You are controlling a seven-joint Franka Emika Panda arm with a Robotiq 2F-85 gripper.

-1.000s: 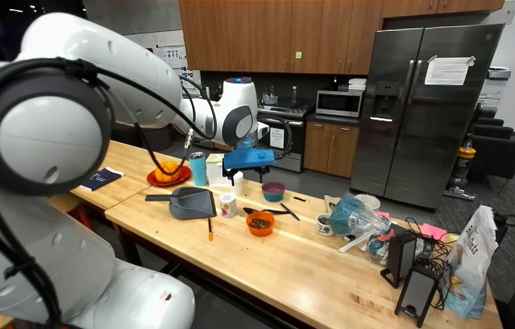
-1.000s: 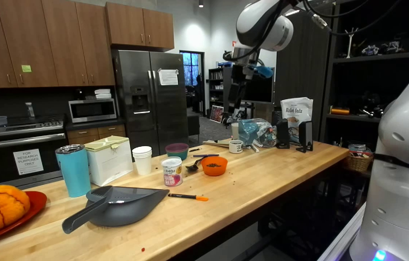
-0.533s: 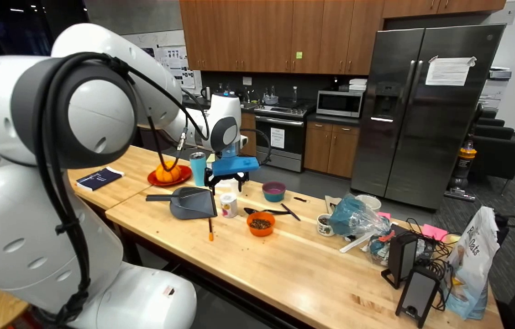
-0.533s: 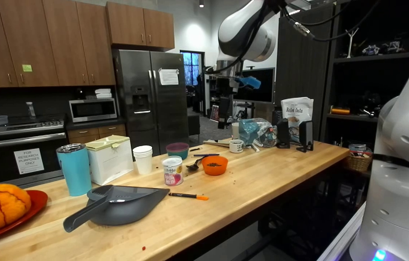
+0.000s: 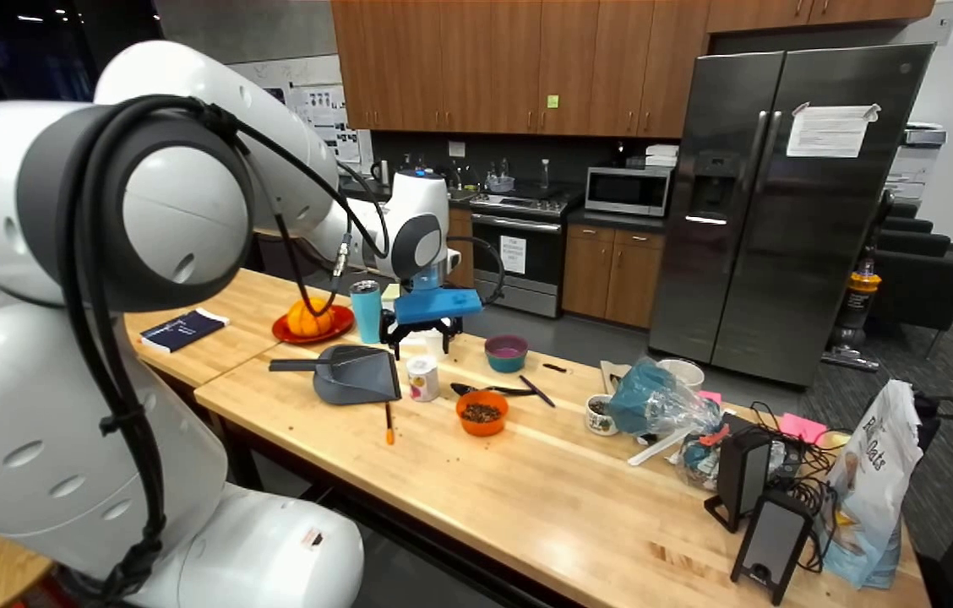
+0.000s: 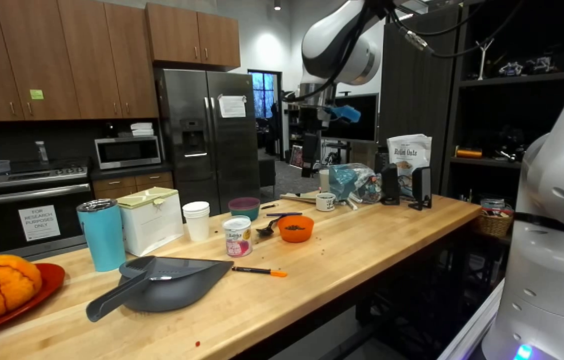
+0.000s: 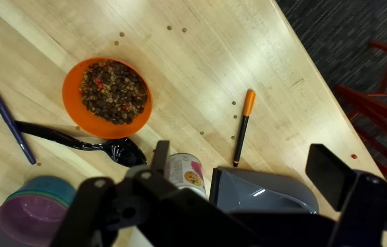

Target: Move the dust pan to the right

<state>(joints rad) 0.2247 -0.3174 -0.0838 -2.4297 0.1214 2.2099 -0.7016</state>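
On a wooden table below the gripper, an orange bowl holds a mix of dark beans, pale grains and a few red bits; in the wrist view it lies ahead of the gripper, off to one side. Farther out on that side, a purple bowl is nested in a teal bowl. A printed canister stands lower than the gripper, partly hidden by one jaw, and a white mug with something dark inside is farther off. The dust pan, dark grey-blue, rests on the table; the wrist view shows it below and between the spread jaws. Compared with a second ago, the gripper hangs a little lower and nearer the dust pan, which stays put, as do the bowls. The jaws stand wide apart above the table, holding and touching nothing.
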